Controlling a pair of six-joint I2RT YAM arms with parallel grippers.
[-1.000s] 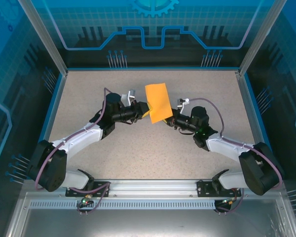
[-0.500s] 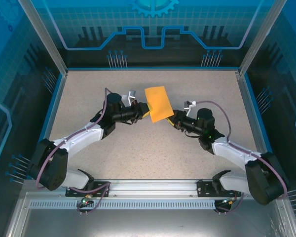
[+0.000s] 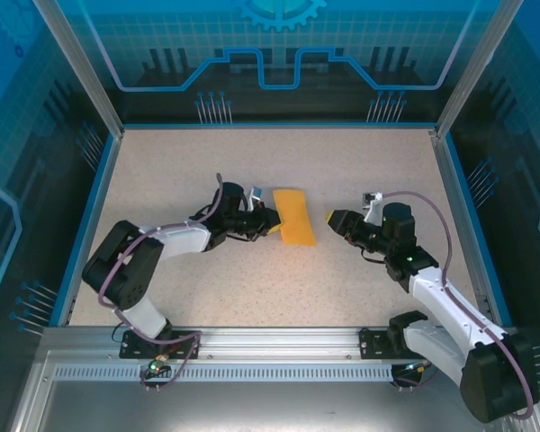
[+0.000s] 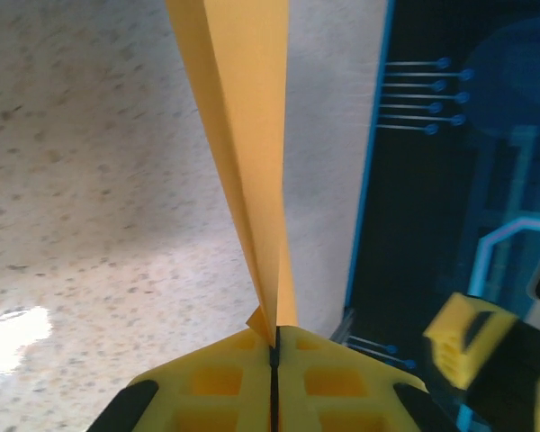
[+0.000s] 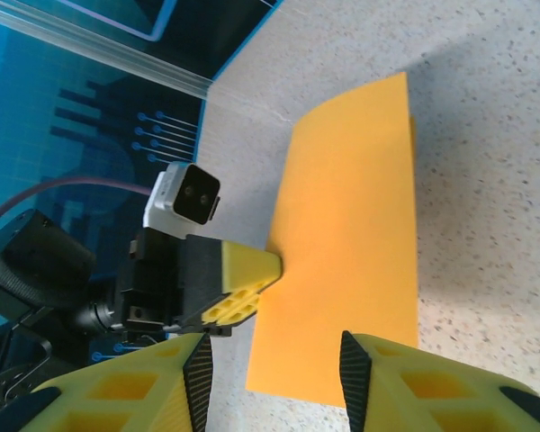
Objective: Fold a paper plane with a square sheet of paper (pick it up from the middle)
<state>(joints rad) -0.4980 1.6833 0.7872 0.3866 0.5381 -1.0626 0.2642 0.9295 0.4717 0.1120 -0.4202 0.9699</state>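
Left end effector [image 3: 268, 221] is pinched shut on the left long edge of the sheet of paper [image 3: 294, 216], low on that edge. In the left wrist view its yellow fingers [image 4: 225, 378] meet with the paper [image 4: 243, 108] between them, and two layers run together into the grip, so the sheet is folded into a narrow rectangle. The right end effector [image 3: 335, 218] stands a little to the right of the sheet, apart from it. Its jaws are partly spread and hold nothing. In its own view the two yellow fingertips [image 5: 198, 364] frame the sheet's near end [image 5: 346, 261], with the left end effector [image 5: 243, 279] at the edge beyond.

The sheet is held in the air over the middle of the speckled table [image 3: 207, 162], long side running away from the arms. Its far end curves up a little and throws a shadow. The right edge is clear of the table.

Printed on the blue back wall [image 3: 117, 54] are a gear shape [image 3: 281, 11] and circuit-like lines with pin rows. A white camera block [image 5: 182, 193] sits on the left wrist. Purple cables [image 3: 423, 200] loop along both arms, and a metal rail [image 3: 270, 342] carries their bases at the near edge. Nothing lies between the right end effector and the sheet.
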